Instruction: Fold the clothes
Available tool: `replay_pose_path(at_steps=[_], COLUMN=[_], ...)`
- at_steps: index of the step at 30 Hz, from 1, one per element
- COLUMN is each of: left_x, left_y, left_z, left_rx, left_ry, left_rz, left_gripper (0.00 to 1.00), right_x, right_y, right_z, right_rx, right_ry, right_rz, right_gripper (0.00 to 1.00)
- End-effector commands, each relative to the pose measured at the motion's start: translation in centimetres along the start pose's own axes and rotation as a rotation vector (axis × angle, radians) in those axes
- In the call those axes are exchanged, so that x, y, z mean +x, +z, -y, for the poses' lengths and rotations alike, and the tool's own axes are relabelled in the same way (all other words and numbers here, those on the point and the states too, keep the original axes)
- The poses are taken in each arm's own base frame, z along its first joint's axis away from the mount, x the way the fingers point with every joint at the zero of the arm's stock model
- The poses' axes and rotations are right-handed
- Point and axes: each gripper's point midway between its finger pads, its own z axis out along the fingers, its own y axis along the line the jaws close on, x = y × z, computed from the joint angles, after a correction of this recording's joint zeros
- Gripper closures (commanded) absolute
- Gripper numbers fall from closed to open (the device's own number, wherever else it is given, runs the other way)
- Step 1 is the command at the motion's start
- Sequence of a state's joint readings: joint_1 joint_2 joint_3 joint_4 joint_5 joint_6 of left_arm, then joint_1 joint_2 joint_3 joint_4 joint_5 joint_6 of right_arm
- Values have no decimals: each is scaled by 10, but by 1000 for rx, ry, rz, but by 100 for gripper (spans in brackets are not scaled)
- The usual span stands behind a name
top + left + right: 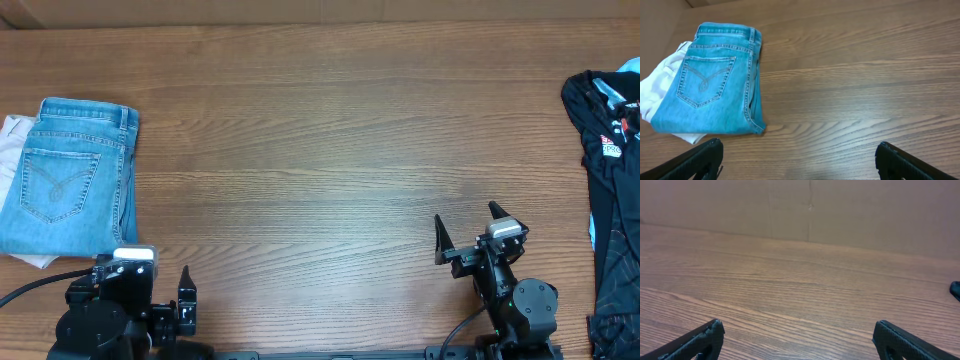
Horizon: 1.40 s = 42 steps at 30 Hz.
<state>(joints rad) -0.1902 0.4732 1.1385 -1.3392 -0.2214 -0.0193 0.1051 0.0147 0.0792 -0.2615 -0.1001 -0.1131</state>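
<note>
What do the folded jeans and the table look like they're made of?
Jeans: light-blue denim, judging by the faded wash and the tan stitching on seams and pocket. Table: wood or wood-look laminate, with brown grain lines and a matte finish; I cannot tell which.

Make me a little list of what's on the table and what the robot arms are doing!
jeans: folded, pocket up, table's left end
white cloth: under the jeans, peeking out
black garment: crumpled, right edge
left arm: jaws open, empty, near jeans
right arm: jaws open, empty
table: brown wood
</note>
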Motion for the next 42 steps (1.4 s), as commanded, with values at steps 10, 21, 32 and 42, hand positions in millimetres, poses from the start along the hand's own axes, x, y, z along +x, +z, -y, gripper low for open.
replay_pose_path(at_steps=[10, 21, 32, 42], left_x=[12, 22, 24, -4], left_y=[-6, -14, 42, 112], left_z=[-33, -39, -16, 8], left_rx=[-190, -233, -137, -30], left_ry=[30, -67, -151, -112], left_rz=[-35, -23, 283, 593], left_gripper=[0, 0, 0, 0], right_x=[-4, -4, -4, -4], right_y=[-1, -1, -1, -1], right_z=[0, 0, 0, 0], right_rx=[-2, -2, -2, -2], right_ry=[-9, -9, -9, -9], right_rz=[18, 18, 18, 18], right_gripper=[0, 0, 0, 0])
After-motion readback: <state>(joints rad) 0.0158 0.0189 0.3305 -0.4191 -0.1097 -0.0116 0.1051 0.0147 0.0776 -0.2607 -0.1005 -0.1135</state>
